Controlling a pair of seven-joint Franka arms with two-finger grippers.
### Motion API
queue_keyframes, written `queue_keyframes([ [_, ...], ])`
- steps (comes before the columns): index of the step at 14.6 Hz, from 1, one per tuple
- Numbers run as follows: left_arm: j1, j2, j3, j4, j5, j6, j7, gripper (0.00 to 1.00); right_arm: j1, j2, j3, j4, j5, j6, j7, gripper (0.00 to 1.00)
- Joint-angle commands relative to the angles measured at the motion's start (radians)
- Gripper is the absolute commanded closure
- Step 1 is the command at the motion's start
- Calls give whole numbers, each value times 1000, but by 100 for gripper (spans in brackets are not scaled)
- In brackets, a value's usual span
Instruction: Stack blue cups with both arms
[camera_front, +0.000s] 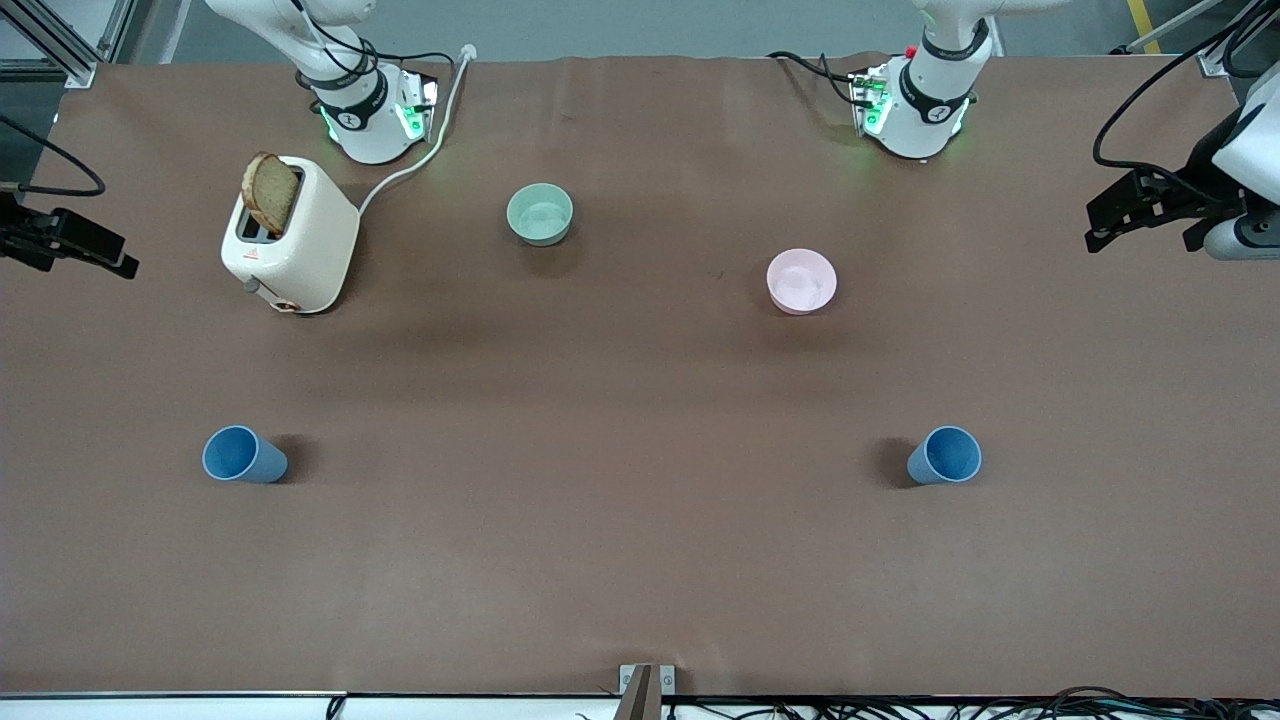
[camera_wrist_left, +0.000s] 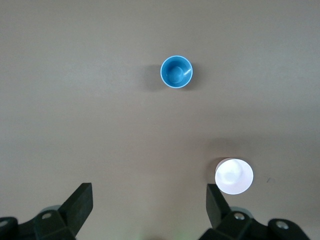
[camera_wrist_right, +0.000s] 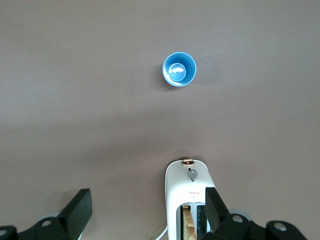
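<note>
Broadly, the front view shows a wide table covered in matte brown sheeting with faint creases, grey floor along the top edge and dark cables along the bottom. Two small blue tapered cups stand upright, well apart: one blue cup toward the right arm's end, the other blue cup toward the left arm's end, both nearer to the camera than the bowls. A pale green bowl and a pink bowl, both round and smooth, sit farther back. A glossy cream toaster holds a slice of brown bread sticking up from its slot, its white cord running toward the right arm's base. The left gripper hangs over the left arm's end of the table; the right gripper over the right arm's end.

From the left wrist view, the black fingers stand wide apart, holding nothing, high over the plain surface. The cup shows its round rim and inside; the pink bowl glares white.

From the right wrist view, the fingers are likewise spread and empty. The cup is seen open-mouthed, and the toaster shows its lever knob, with bread in the slot.
</note>
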Motion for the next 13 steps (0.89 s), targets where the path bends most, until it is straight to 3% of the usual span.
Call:
queue_keyframes([
  [1,5,0,0,17,17,-14,14,0,-7,-5,4,-2,0,2,6,0],
  [5,5,74,19,69,19,14,17,0,-8,-5,4,-2,1,4,6,0],
  [13,45,325,17,-89,20,451,-2,0,-24,-3,3,-2,9,9,4,0],
])
